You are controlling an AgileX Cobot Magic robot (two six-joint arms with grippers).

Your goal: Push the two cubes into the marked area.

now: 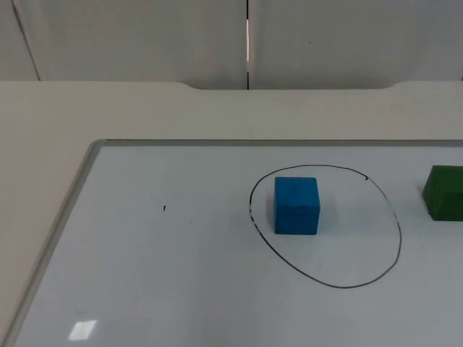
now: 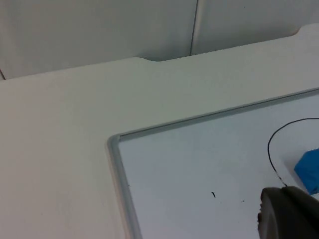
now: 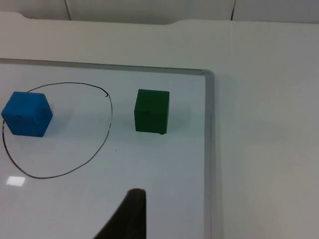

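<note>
A blue cube [image 1: 296, 205] is sitting inside the drawn black loop [image 1: 396, 238] on the whiteboard [image 1: 181, 275], near the loop's left side. A green cube [image 1: 443, 192] is sitting outside the loop, to its right, close to the whiteboard's right frame [image 3: 209, 149]; nothing is lying between it and the line. The whiteboard is lying on the pale desk [image 1: 145, 108] before the grey partition wall [image 1: 145, 36]. A fingertip of the left claw [image 2: 286, 214] is hanging high above the table, well away from the blue cube, and one of the right claw [image 3: 127, 216] is hovering high above the table, well away from the green cube. The left claw is shut; how far the right claw is opening, I cannot tell.
</note>
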